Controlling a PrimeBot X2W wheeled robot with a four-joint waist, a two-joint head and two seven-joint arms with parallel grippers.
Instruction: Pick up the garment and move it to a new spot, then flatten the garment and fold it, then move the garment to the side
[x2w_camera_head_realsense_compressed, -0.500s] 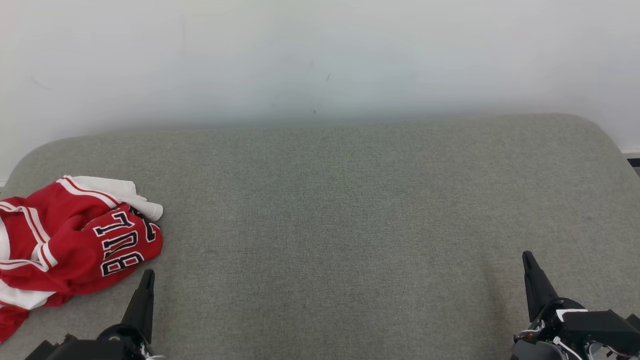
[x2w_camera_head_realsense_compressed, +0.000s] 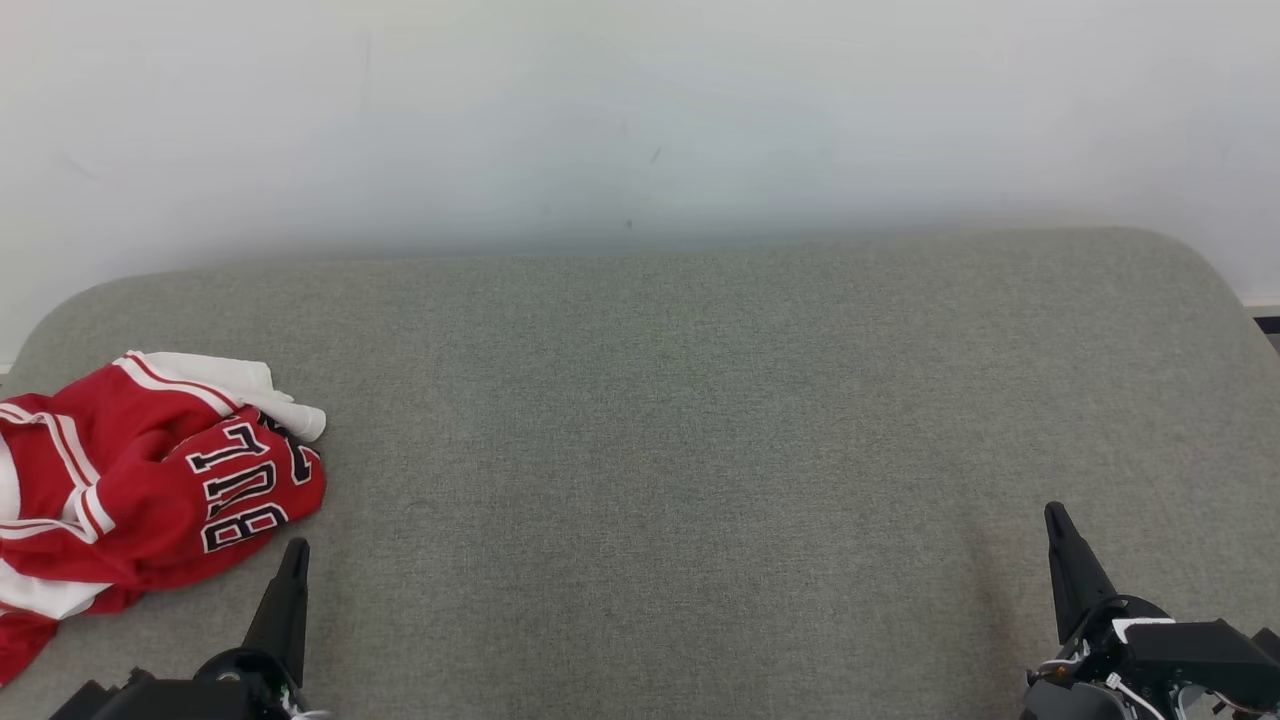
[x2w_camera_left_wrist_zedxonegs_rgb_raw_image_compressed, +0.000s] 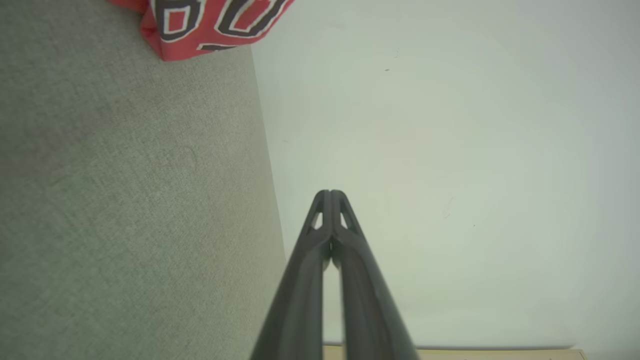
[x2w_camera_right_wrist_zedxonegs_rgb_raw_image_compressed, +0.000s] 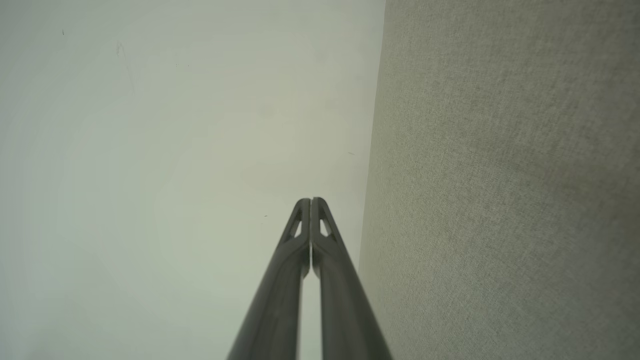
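Observation:
The garment, a red jersey with white stripes and black-and-white lettering, lies crumpled at the left edge of the grey fabric surface. A corner of the garment shows at the top of the left wrist view. My left gripper is shut and empty, its tip just below and right of the jersey, apart from it. In the left wrist view the left gripper has its fingers pressed together. My right gripper is shut and empty at the lower right, far from the jersey; the right gripper shows closed fingers.
A pale wall rises behind the grey surface, whose back corners are rounded. A dark strip of floor shows at the far right edge. Bare grey fabric spreads from the middle to the right.

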